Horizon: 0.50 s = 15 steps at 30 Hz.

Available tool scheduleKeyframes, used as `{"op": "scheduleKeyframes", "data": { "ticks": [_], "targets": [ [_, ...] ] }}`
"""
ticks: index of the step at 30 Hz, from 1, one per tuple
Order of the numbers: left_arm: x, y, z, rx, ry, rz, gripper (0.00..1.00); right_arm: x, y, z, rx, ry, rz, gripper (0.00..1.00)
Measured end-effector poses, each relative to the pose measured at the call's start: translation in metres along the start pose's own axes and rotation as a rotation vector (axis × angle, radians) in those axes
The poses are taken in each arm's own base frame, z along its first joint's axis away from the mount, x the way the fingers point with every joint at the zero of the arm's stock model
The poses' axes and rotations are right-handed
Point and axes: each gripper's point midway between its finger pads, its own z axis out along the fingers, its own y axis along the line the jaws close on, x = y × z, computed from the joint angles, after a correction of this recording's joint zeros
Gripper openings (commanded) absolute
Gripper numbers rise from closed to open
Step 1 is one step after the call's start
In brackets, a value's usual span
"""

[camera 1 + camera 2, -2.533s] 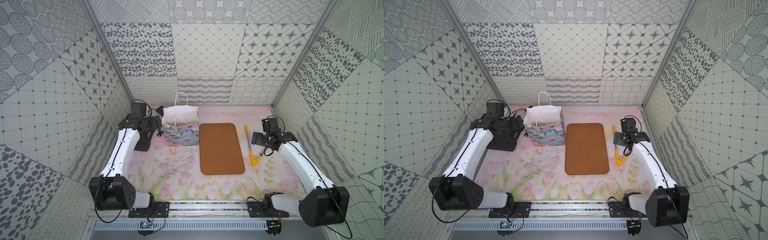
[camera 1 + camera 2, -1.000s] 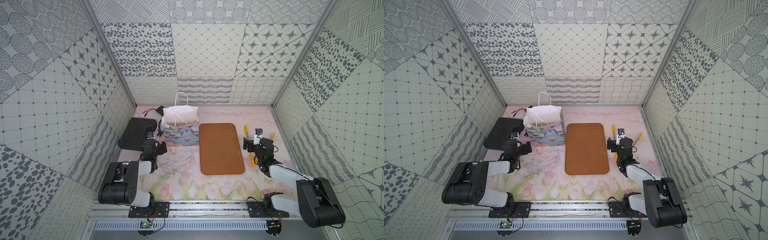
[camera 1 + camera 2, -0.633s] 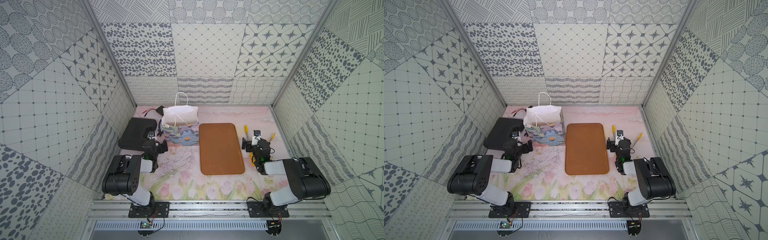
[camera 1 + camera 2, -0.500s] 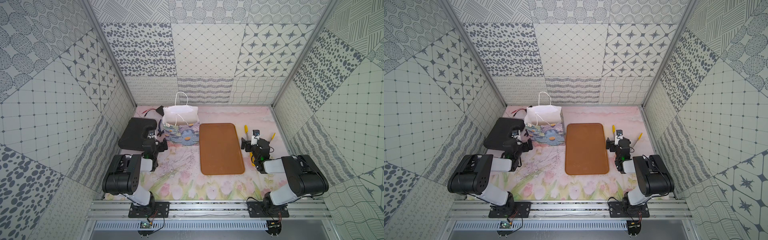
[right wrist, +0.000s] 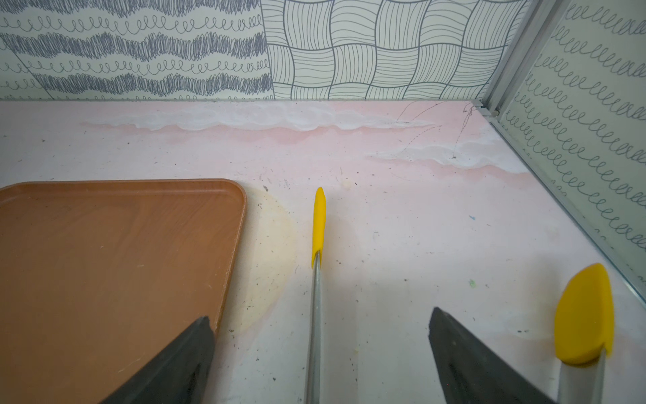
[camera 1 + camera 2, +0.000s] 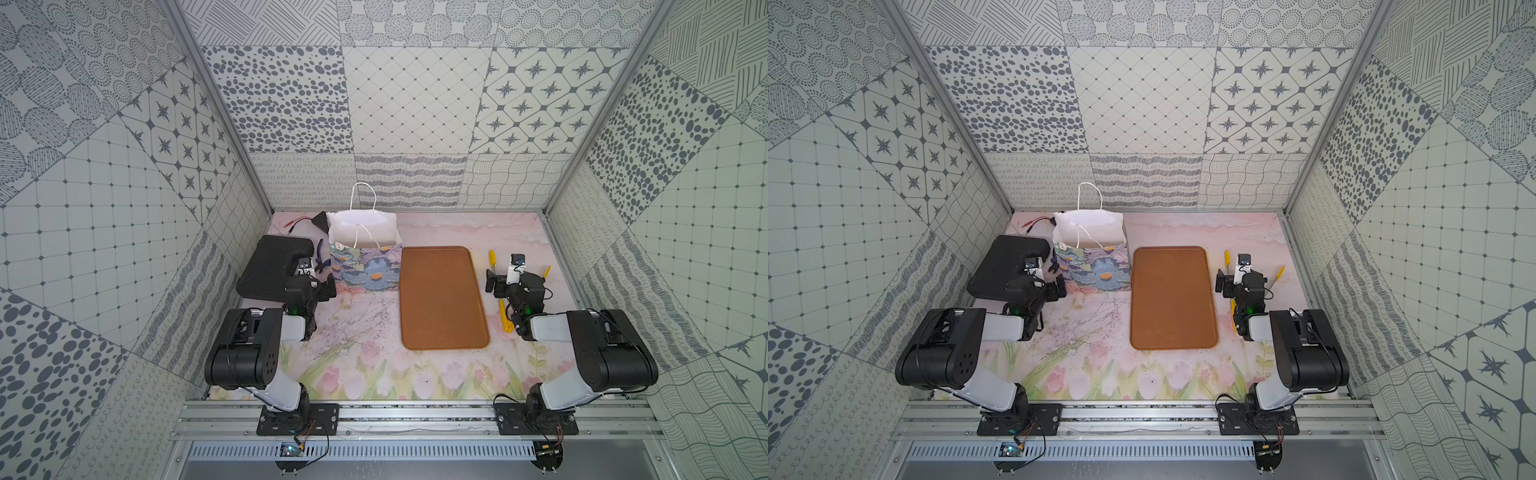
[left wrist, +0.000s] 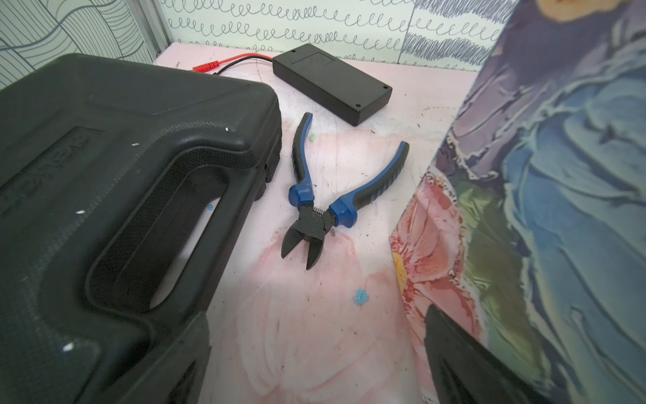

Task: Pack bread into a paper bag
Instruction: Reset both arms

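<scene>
No bread shows anywhere. The brown tray (image 6: 440, 299) is bare and I can't see into the bag, so I'd guess the packing is done. The paper bag (image 6: 365, 266) stands upright on the surface, just left of the tray. It is ahead and to the right of the left pincer (image 6: 314, 284), which is much nearer to it than the right pincer (image 6: 515, 286). Both pincers gape wide and hold nothing.

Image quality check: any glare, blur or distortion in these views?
Both top views: even diffuse light, faint shadows, sharp, strong wide-angle perspective. Left wrist: side cutters crisp, close paper bag slightly soft. Right wrist: soft sheen on the brown tray, no hard glare, tongs sharp.
</scene>
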Motion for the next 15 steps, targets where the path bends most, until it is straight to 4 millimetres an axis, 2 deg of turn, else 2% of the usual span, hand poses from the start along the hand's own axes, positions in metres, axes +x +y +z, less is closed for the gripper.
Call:
{"op": "scheduleKeyframes", "data": {
  "ticks": [15],
  "targets": [
    [0.0003, -0.0020, -0.0001, 0.013, 0.001, 0.012, 0.99, 0.0001, -0.0002, 0.0000, 0.000, 0.000, 0.003, 1.00]
  ]
}}
